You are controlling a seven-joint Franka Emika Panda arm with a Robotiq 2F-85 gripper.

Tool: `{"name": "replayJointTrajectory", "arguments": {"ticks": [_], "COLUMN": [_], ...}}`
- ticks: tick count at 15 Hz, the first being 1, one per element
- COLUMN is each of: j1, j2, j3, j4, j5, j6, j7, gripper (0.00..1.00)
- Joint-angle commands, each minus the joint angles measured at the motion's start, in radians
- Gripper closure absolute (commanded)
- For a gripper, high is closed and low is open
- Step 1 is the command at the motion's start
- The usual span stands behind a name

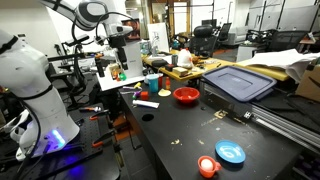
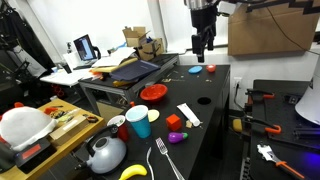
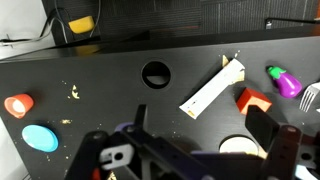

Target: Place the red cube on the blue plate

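Note:
The red cube point(image 3: 253, 100) lies on the black table, between a white strip point(image 3: 212, 88) and a purple-and-green item point(image 3: 283, 80). It also shows in both exterior views point(image 1: 144, 95) point(image 2: 175, 121). The blue plate point(image 3: 40, 138) sits empty at the other end of the table, next to a small red-orange item point(image 3: 18, 104). The plate shows in both exterior views point(image 1: 231, 152) point(image 2: 195, 70). My gripper point(image 3: 200, 125) is open and empty. It hangs high above the table point(image 1: 120, 52) point(image 2: 203, 45), well clear of cube and plate.
A red bowl point(image 1: 186, 95) point(image 2: 153, 93) and a grey-blue bin lid point(image 1: 238, 82) stand along one side. A blue cup point(image 2: 139, 122), a fork point(image 2: 166, 158), a kettle point(image 2: 105, 152) and a banana point(image 2: 133, 172) crowd the cube's end. The table has a round hole point(image 3: 156, 73).

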Motion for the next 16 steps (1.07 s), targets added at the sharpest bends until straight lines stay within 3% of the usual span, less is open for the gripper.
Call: {"name": "replayJointTrajectory", "arguments": {"ticks": [1,16], "j1": [0.014,0.020], "j2": [0.001,0.081], "j3": [-0.014,-0.041], "j4": [0.001,0.061], "j5": [-0.009,0.003], "j6": [-0.003,0.001], "j7": [0.007,-0.028], "gripper": [0.00,0.00]}}
